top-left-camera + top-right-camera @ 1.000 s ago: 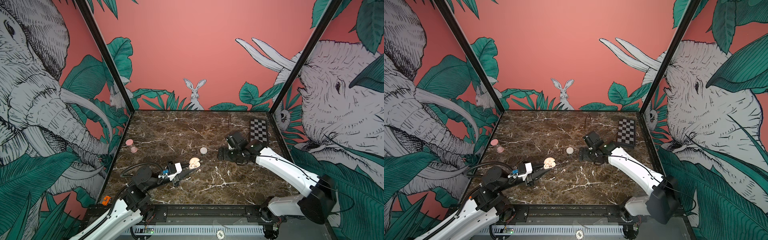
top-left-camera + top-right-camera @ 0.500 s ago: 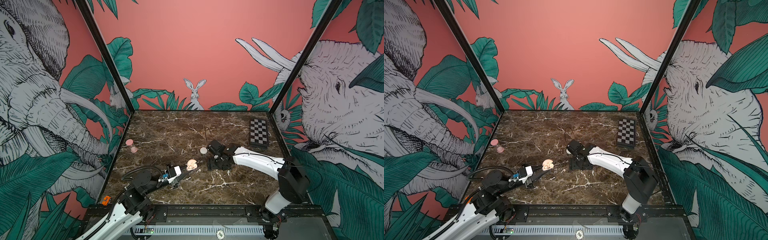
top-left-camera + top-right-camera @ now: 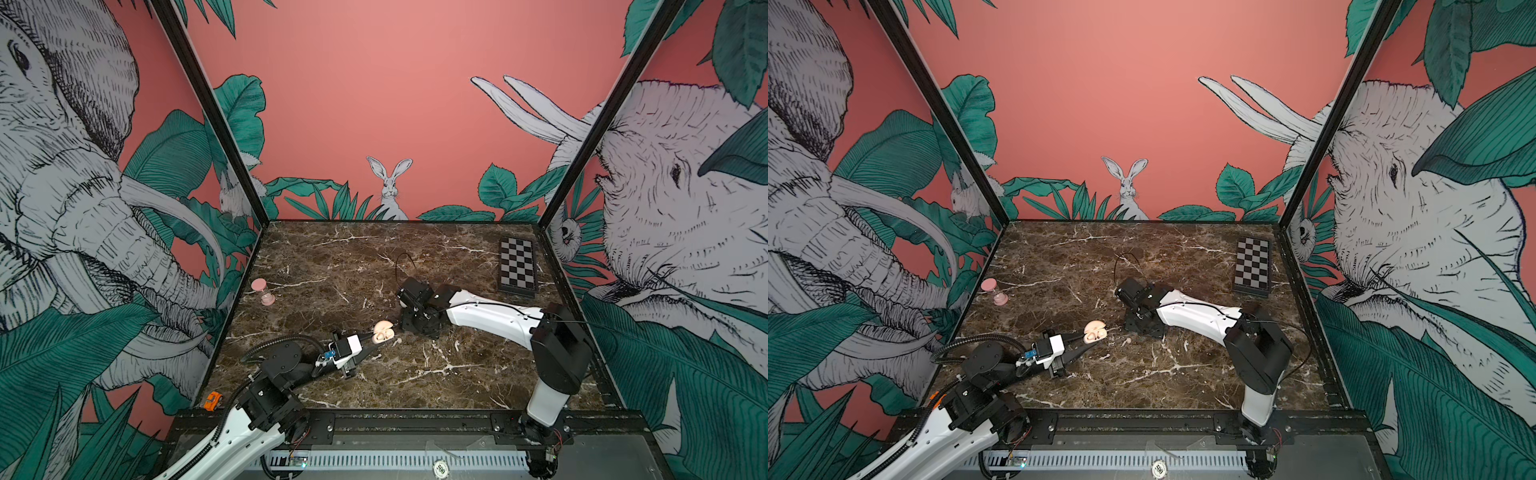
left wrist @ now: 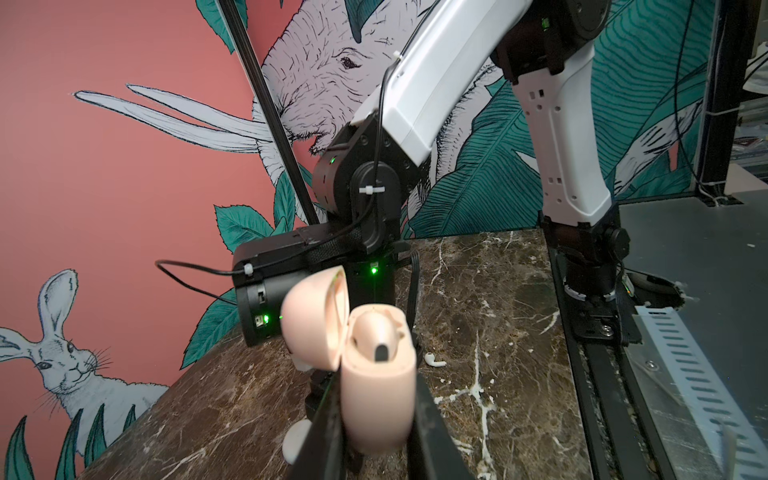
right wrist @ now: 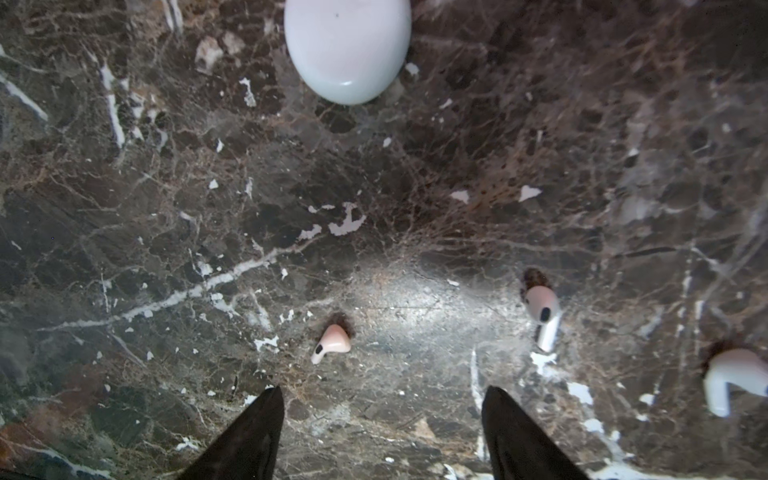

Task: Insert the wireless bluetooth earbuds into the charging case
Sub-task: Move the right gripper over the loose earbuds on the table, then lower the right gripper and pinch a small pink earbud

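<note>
The pink charging case [image 4: 376, 386] has its lid [image 4: 316, 320] hinged open, and my left gripper [image 4: 378, 419] is shut on its body; both top views show it [image 3: 383, 331] [image 3: 1095, 331] held high over the marble. My right gripper [image 5: 383, 392] points down just right of the case [image 3: 409, 326], open and empty. Three of the wireless bluetooth earbuds lie loose on the marble below it. A pink bud [image 5: 332, 343] sits just ahead of the fingertips, a white bud [image 5: 542, 316] off to one side and another white bud [image 5: 727, 378] at the frame's edge. One white bud [image 4: 434, 360] shows beside the case.
A closed white round case [image 5: 347, 50] lies on the marble beyond the buds. A pink hourglass [image 3: 262, 291] stands near the left wall, a folded chessboard [image 3: 517, 268] at the back right, and a small orange toy [image 3: 212, 401] at the front left corner.
My right arm has swung left across the table and now hangs over the loose buds beside the case, its jaws somewhat narrower. The left gripper has kept the case and barely shifted.
</note>
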